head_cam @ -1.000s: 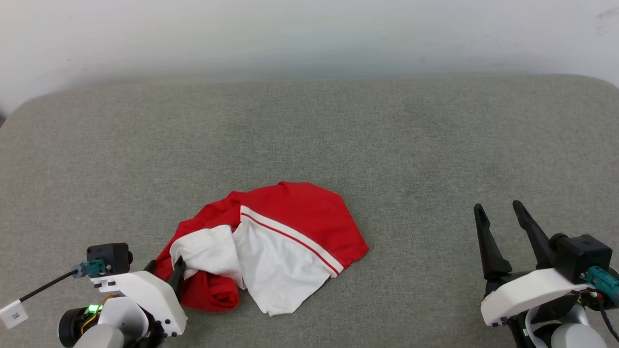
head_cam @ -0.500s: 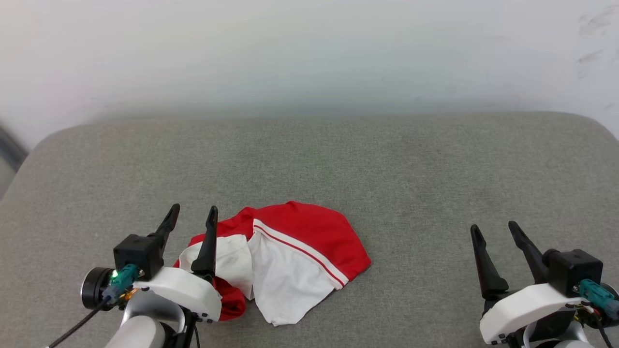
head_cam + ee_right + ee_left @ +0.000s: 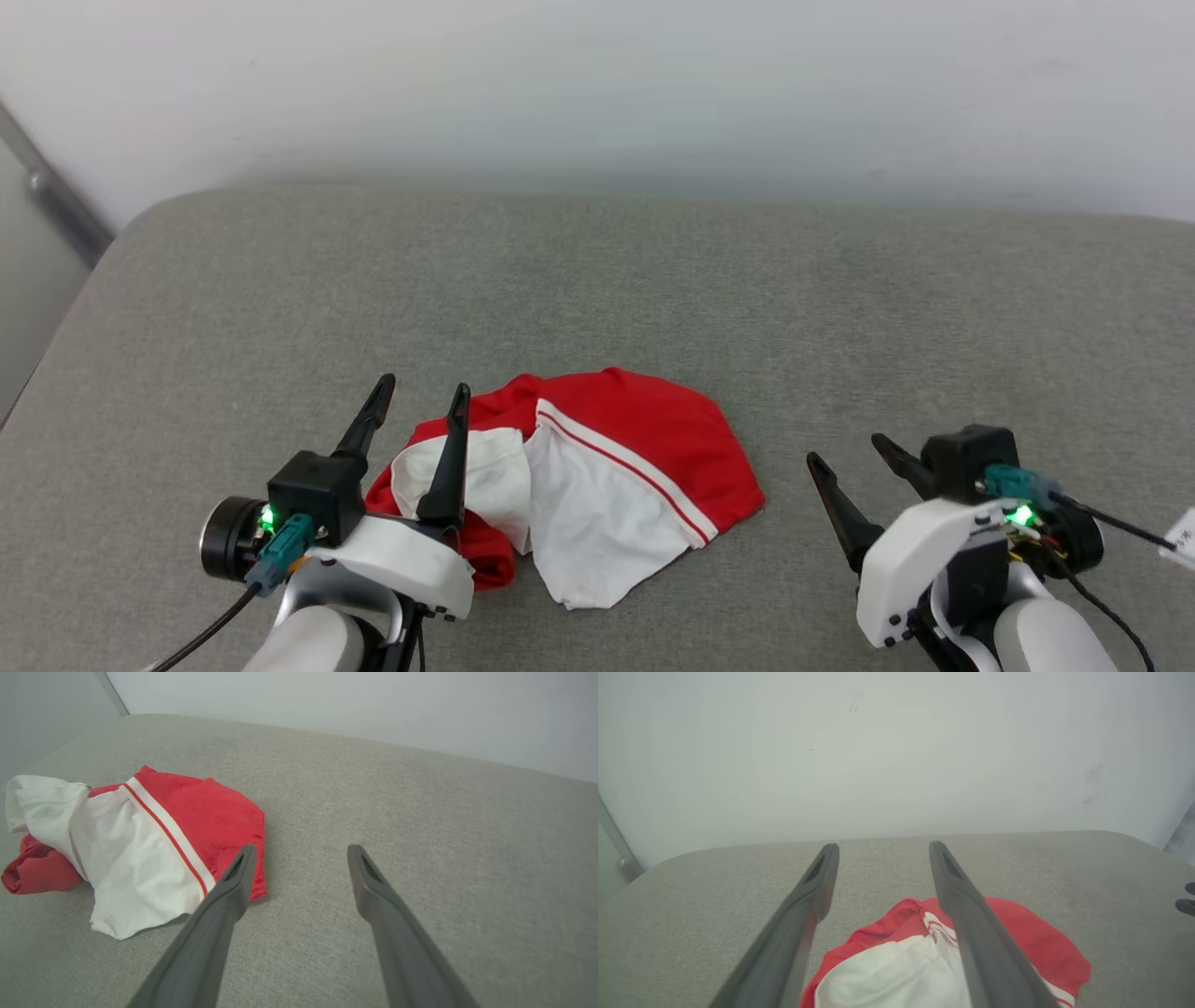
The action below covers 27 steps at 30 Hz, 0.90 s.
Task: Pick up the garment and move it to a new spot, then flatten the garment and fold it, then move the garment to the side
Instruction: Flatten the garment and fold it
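Garment: the garment (image 3: 644, 434) lies crumpled in a heap on the grey fabric-covered worktop (image 3: 653, 280), near the front edge and a little left of the middle. We see its red body on the far and right side, white fabric with a red-and-white striped band draped across the front, and a red roll at the near left.
Left hand: our left hand (image 3: 422, 385) is open, its fingers spread with nothing between them. It sits at the garment's left edge. In the head view its inner finger crosses the white fabric, but we cannot tell whether it touches the cloth.
Right hand: our right hand (image 3: 847, 450) is also open and empty, over bare worktop well to the right of the garment.
Left wrist view: we see the heap low down, beneath the two fingers.
Right wrist view: we see the garment to the left, its red corner just behind one fingertip.
Backdrop: a pale wall (image 3: 597, 84) rises behind the worktop.
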### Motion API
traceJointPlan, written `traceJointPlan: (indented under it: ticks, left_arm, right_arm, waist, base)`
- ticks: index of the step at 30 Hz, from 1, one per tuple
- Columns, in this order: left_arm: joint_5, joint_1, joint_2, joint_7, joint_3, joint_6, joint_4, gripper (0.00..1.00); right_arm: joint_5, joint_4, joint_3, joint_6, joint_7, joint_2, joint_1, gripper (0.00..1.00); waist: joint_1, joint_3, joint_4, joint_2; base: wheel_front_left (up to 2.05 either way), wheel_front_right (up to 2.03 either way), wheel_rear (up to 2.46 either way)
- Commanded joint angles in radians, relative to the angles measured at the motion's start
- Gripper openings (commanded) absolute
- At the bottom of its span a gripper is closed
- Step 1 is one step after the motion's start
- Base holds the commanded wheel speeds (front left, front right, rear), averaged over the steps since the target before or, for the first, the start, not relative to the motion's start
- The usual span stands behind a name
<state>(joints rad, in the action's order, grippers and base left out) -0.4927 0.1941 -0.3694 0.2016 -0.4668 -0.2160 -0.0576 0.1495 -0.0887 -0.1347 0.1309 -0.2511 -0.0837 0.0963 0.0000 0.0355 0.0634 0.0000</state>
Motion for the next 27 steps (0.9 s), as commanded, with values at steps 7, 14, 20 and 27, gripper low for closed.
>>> traceJointPlan:
  ticks: [7, 14, 20, 27]
  left_arm:
    - [0.027, 0.101, 0.029, 0.006, -0.047, 0.051, -0.031, 1.0]
    - [0.031, 0.154, 0.066, 0.032, -0.06, 0.073, -0.065, 1.0]
    - [0.031, 0.17, 0.085, 0.047, -0.061, 0.082, -0.093, 1.0]
    - [0.03, 0.157, 0.079, 0.056, -0.048, 0.08, -0.117, 1.0]
  right_arm:
    - [0.121, -0.102, -0.236, 0.0, -0.251, -0.124, 0.174, 1.0]
    - [0.215, -0.182, -0.412, 0.0, -0.411, -0.204, 0.279, 1.0]
    - [0.257, -0.297, -0.5, -0.001, -0.499, -0.24, 0.302, 1.0]
    - [0.275, -0.264, -0.5, 0.0, -0.447, -0.244, 0.355, 0.0]
  waist:
    - [0.0, 0.119, 0.124, 0.0]
    - [0.0, 0.186, 0.179, 0.0]
    - [0.0, 0.212, 0.198, 0.0]
    - [0.0, 0.19, 0.182, 0.0]
  base:
    - [0.0, 0.0, 0.0]
    - [0.0, 0.0, 0.0]
    - [0.0, 0.0, 0.0]
    - [0.0, 0.0, 0.0]
